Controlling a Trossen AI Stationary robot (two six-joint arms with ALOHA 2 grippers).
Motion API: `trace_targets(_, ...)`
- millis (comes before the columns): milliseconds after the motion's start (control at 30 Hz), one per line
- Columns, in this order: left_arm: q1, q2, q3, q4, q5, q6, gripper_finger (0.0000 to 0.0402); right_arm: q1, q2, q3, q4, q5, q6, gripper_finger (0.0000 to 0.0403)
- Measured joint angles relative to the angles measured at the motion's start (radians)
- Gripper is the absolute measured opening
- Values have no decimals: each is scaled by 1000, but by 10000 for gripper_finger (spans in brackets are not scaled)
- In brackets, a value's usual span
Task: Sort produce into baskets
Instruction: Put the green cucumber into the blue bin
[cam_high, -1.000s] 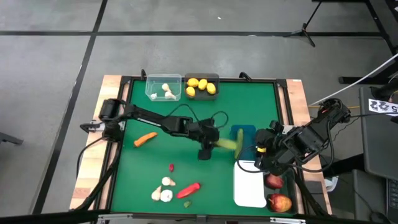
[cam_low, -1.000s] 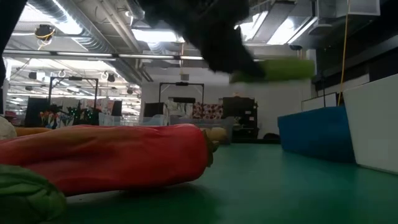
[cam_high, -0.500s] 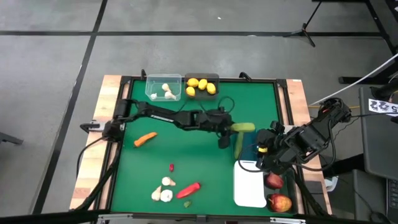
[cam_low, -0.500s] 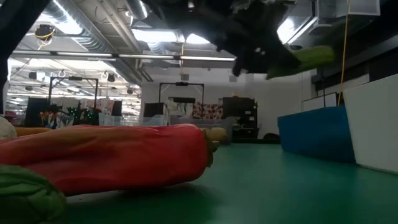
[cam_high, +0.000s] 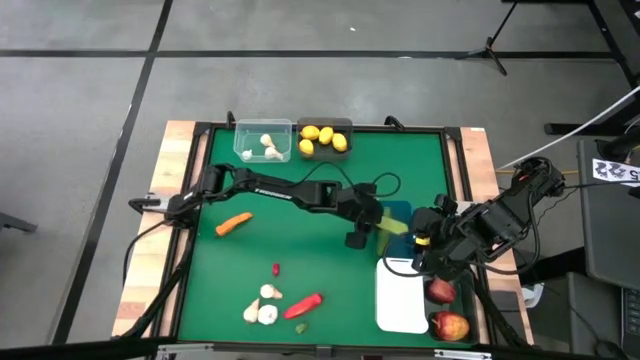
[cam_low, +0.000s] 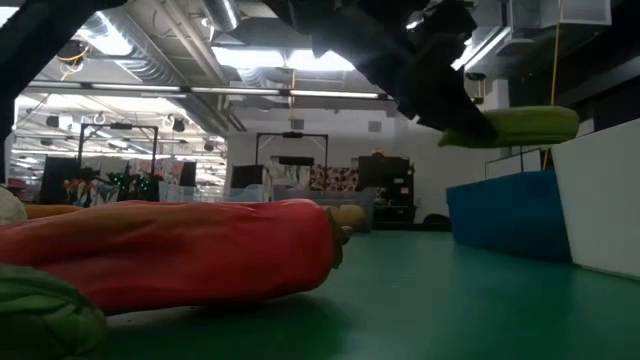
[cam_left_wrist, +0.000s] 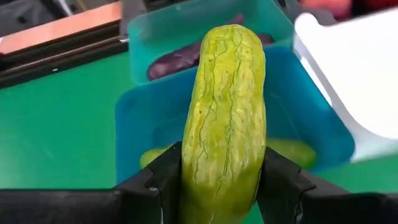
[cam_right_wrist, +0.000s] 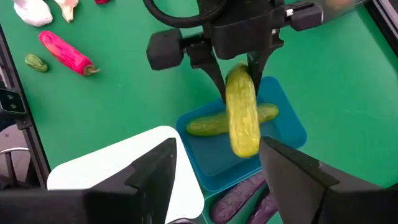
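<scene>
Produce is partly sorted: carrot, garlic bulbs and red pepper lie loose on the table's left. Centre, the left gripper pinches a cucumber over the blue basket, which already holds one. The right gripper waits spread by the white basket.

The green-topped table carries an orange carrot, a red pepper (both away from the left gripper), and a blue plastic basket beneath it.

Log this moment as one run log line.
left gripper: shut on cucumber, above blue basket | basket: one cucumber inside | right gripper: open, waiting by white basket
</scene>
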Motion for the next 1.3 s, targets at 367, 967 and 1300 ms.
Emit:
trace_targets(367,14,-2,55,-63,55,228,155,0,0,0,0,0,-5,230)
trace_targets(967,19,257,451,-193,97,221,155,0,0,0,0,18,-6,230)
trace_targets(1300,20,256,511,-376,52,369,170,0,0,0,0,21,-34,230)
